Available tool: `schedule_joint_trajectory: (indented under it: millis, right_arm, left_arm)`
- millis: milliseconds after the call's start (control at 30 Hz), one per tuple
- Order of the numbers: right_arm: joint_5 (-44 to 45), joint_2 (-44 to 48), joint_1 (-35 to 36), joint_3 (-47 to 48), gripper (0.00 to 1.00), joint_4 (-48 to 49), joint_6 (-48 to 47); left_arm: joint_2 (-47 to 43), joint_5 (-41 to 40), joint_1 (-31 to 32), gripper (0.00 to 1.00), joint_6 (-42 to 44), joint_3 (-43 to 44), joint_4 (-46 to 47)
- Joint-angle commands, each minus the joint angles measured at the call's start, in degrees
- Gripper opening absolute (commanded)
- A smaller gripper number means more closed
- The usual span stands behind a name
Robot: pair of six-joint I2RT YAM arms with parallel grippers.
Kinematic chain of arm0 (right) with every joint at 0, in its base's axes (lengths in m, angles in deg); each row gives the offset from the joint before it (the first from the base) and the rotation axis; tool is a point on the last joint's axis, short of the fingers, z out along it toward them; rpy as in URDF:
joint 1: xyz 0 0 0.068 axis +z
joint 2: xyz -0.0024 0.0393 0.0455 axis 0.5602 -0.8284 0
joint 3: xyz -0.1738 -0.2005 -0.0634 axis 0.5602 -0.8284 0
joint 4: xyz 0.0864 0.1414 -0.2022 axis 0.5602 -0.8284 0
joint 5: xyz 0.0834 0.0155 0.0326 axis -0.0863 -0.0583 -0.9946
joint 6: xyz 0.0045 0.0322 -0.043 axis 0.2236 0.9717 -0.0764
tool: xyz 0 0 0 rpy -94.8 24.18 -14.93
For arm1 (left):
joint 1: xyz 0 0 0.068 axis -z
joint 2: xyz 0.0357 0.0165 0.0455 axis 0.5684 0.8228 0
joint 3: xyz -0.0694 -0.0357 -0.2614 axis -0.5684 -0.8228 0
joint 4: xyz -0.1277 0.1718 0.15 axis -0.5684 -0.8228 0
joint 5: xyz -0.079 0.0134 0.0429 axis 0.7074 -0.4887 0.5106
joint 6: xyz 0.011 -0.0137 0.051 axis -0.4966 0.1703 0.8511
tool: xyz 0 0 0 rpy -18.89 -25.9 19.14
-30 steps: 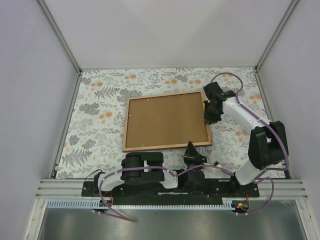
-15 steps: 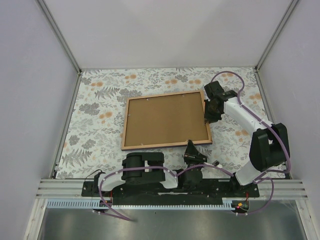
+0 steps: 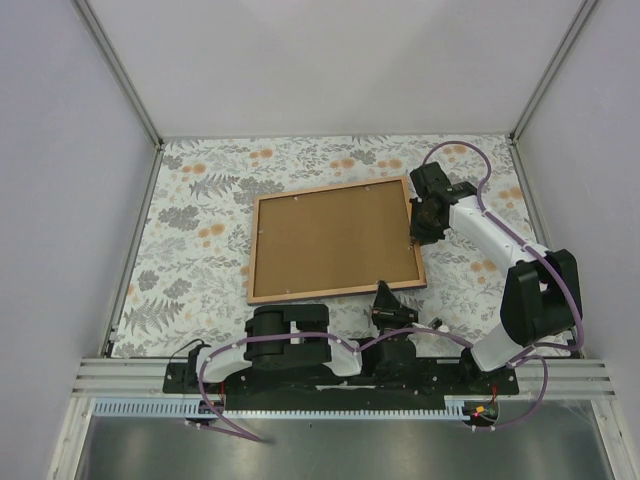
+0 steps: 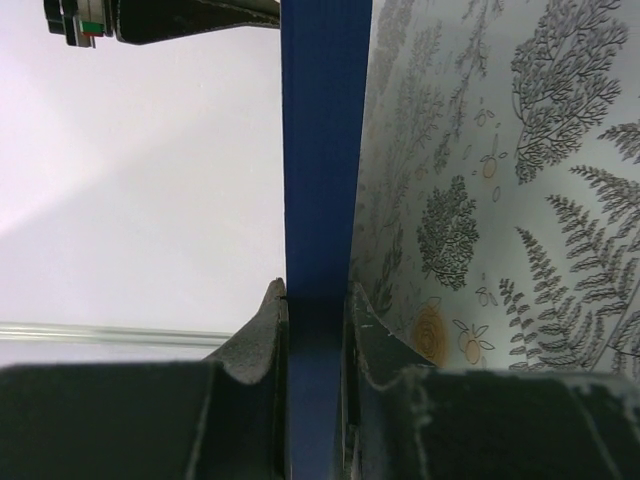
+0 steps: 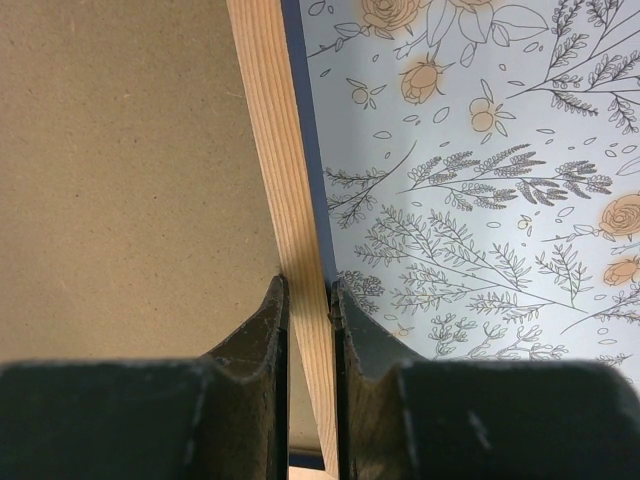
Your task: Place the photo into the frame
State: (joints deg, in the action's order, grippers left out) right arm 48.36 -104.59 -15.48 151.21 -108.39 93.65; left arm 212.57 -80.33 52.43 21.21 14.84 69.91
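Left jaws: nearest the arm bases, we found them clenched on the near rail of the large thin-edged rectangular picture frame (image 3: 330, 292). The frame was light wood on its upturned back and dark blue on its face, and the blue edge filled the gap between both pads.
Frame: it sat back-up around the middle of the floral-patterned worktop (image 3: 190, 250), slightly skewed. We could not tell whether its near rail was raised off the cloth.
Backing panel: the brown rectangular fibreboard panel (image 3: 335, 240) sat inside the wooden rails and covered the whole opening.
Right jaws: farther out, they were clamped on the frame's right-hand rail, one pad on the panel side and the other on the outer side above the cloth.
Photo: we saw it in no view. It might have been under the panel, but we could not tell.
Done: we judged only that both arms held the frame, with the backing seated.
Left: if the print was not under the panel, we judged the whole insertion remained. If it was, only letting go remained.
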Motion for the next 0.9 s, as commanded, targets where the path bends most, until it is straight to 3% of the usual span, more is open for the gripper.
schedule_joint_trajectory:
  millis: [0, 267, 400, 567, 733, 867]
  right_arm:
    - [-1.15, 2.10, 0.31, -0.47, 0.00, 0.02, 0.95]
    - [-2.02, 1.66, 0.22, 0.84, 0.00, -1.12, 0.42]
    - [-2.64, 1.49, 0.22, 1.55, 0.00, -2.17, 0.42]
    - [-4.04, 1.66, 0.22, 1.37, 0.00, -2.44, 0.34]
    - [-5.36, 1.75, 0.22, 1.28, 0.00, -2.96, -0.19]
    - [-5.28, 2.19, 0.22, 1.46, 0.00, -3.40, -0.46]
  left_arm:
    - [-3.14, -0.17, -1.28, 0.02, -11.58, 3.42, -8.67]
    - [-3.14, -0.17, -2.60, 0.02, -16.67, 5.09, -15.35]
    - [-3.84, -0.52, -3.22, 0.11, -17.47, 4.47, -15.09]
    - [-4.72, -0.70, -4.27, 0.26, -13.62, 2.72, -8.87]
    - [-4.20, -0.79, -4.80, 0.30, -5.79, 1.05, 2.81]
    - [-3.67, -0.61, -5.07, 0.33, -3.15, 0.96, 6.60]
